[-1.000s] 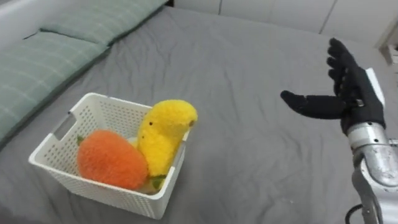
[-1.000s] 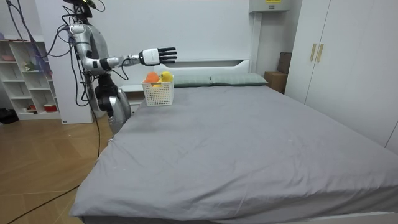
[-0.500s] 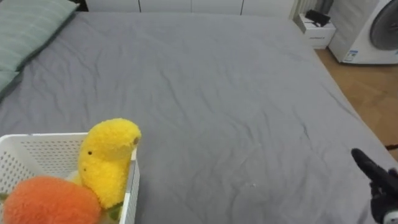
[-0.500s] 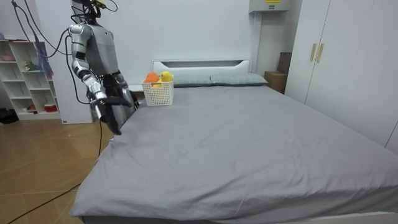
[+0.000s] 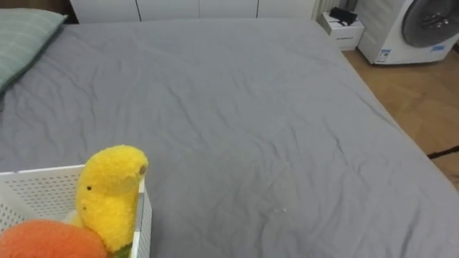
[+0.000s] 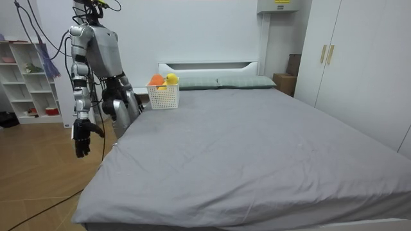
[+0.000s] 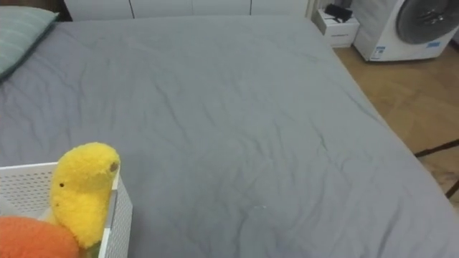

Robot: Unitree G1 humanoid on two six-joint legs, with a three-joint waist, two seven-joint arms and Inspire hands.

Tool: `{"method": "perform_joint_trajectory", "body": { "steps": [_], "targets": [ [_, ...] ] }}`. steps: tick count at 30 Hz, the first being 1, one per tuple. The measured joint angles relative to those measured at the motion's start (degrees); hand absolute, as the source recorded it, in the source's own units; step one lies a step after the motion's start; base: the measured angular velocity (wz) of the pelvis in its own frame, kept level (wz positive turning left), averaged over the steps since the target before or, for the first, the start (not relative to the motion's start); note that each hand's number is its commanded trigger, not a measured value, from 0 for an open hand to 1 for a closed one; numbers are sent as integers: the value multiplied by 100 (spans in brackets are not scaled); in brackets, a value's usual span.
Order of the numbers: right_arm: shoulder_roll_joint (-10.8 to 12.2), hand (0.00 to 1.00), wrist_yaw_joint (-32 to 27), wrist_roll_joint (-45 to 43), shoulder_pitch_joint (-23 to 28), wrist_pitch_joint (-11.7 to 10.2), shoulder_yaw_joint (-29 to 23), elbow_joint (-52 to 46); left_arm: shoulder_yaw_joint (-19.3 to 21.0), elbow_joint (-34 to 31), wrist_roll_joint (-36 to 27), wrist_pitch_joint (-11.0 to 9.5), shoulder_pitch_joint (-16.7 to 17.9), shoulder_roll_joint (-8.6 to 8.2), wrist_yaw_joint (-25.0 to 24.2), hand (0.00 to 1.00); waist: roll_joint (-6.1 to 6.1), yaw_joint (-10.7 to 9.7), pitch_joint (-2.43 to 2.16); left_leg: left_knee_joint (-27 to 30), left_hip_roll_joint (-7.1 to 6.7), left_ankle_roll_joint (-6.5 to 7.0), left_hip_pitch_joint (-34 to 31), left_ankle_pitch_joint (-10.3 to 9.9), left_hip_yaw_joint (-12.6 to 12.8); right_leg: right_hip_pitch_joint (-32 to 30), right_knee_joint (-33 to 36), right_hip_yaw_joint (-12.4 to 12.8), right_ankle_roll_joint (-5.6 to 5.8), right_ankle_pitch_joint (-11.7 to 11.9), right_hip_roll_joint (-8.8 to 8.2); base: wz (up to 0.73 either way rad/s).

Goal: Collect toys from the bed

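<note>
Plainly, our right hand (image 6: 81, 136) hangs slack and empty beside the wide grey-sheeted bed (image 5: 251, 107).
We stand by the bed's head end, fingers straight and drooping toward the wooden floor (image 6: 38, 173). On the mattress we see the white perforated plastic basket (image 5: 39, 192), and inside it the fuzzy yellow plush toy (image 5: 107, 197) stands upright, touching the round orange plush toy (image 5: 50, 240); a pale green pillow (image 5: 21, 32) lies at the far left.

Yellow plush (image 5: 107, 195) upright, orange plush (image 5: 50, 241) beside, in basket (image 5: 142, 223).
</note>
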Motion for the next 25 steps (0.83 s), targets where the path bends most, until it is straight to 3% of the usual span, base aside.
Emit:
{"method": "perform_joint_trajectory", "body": {
  "steps": [2,5,10,13,20,25],
  "targets": [
    [-41,0,127,-1464,-141,260,710,14,-18,87,19,78,-84,7,41,0,13,285,9,-22,36,12,14,6,137,-51,-11,164,-4,15,46,-29],
    [-54,0,165,-2432,-546,434,840,108,-13,121,6,166,-174,27,95,0,-23,402,19,-40,24,15,58,7,103,14,-46,137,2,22,43,2],
    [-54,0,234,-2832,-1001,528,1148,-129,-104,111,8,215,-313,0,132,0,0,623,16,-97,19,16,8,6,75,-10,-121,93,4,22,42,5],
    [-53,0,384,-2846,-1135,518,1332,-284,-162,99,-5,234,-329,-7,173,0,31,635,16,-90,13,14,-66,8,14,-25,-146,6,6,25,37,11],
    [-73,0,496,-2877,-1030,324,1611,-395,-275,108,12,234,-414,-21,211,0,96,755,39,-134,16,12,-64,7,-6,39,-206,-43,3,60,41,1],
    [-84,0,561,-2895,-887,317,1832,-392,-276,96,3,312,-365,-31,281,0,94,777,38,-129,19,11,-57,-3,-4,19,-181,-41,6,68,40,0]
  ]
}}
